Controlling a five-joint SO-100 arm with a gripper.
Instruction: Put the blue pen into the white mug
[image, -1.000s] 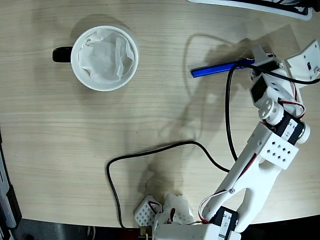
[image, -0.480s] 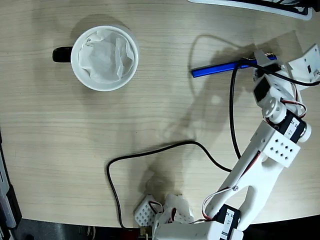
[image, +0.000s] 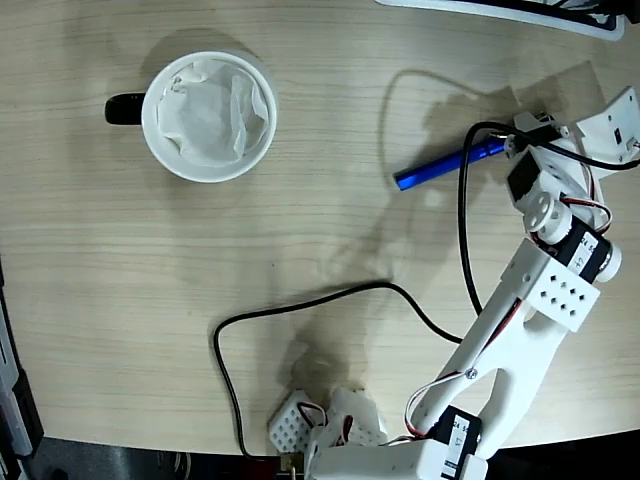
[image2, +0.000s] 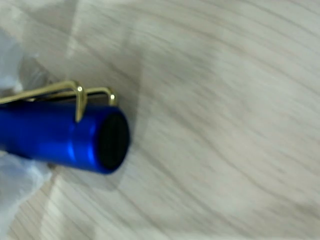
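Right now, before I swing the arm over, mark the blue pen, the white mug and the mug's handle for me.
blue pen (image: 432, 167): fixed view, middle of the visible barrel.
blue pen (image2: 60, 136): wrist view, on the blue cap.
white mug (image: 150, 135): fixed view, left rim.
mug's handle (image: 124, 108): fixed view, middle of the black handle.

No writing can be made out here. The black motor labels (image: 588, 255) on the arm carry small marks, but they are too tiny to read.
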